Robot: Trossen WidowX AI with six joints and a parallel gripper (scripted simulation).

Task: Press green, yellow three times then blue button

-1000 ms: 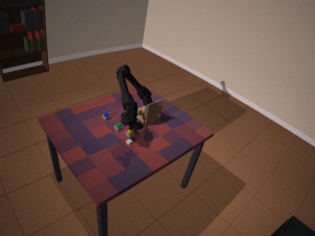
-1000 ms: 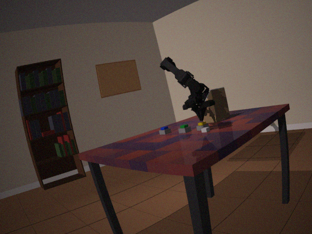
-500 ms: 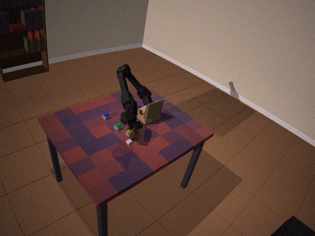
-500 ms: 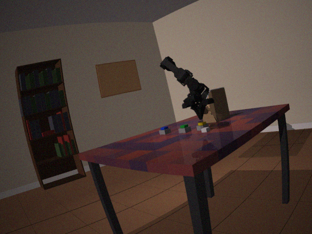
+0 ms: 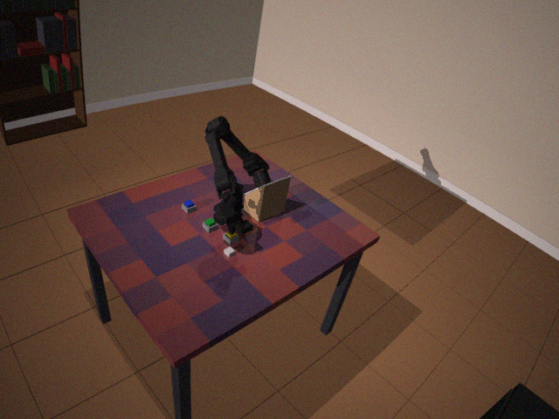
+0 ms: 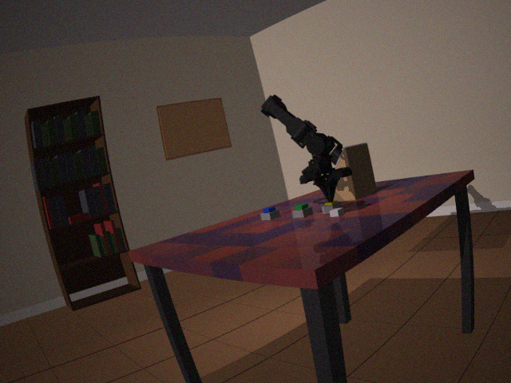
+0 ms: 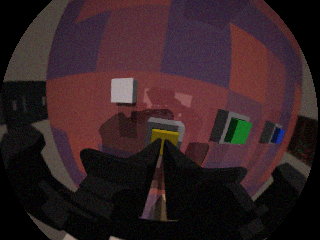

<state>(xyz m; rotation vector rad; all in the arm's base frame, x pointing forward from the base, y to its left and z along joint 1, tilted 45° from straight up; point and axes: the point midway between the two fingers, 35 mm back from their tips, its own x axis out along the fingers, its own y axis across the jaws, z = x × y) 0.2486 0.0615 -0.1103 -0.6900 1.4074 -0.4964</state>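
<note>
My gripper [image 5: 231, 232] [image 6: 330, 200] [image 7: 162, 142] is shut and empty, pointing down with its fingertips on the yellow button [image 5: 231, 236] [image 6: 327, 203] [image 7: 164, 134]. The yellow cap sits low in its grey housing and looks pressed down; the fingertips hide part of it. The green button [image 5: 210, 222] [image 6: 301, 206] [image 7: 239, 131] stands beside it, to the right in the wrist view, with its cap raised. The blue button [image 5: 189, 203] [image 6: 269, 209] [image 7: 278, 134] is farther along on the same side, cap also raised.
A small white block [image 5: 229, 251] [image 6: 336, 212] [image 7: 122, 91] lies close to the yellow button, on the side away from the arm's base. A tall tan box [image 5: 275, 198] [image 6: 360, 171] stands beside the arm on the patchwork table [image 5: 180, 295] [image 6: 263, 263].
</note>
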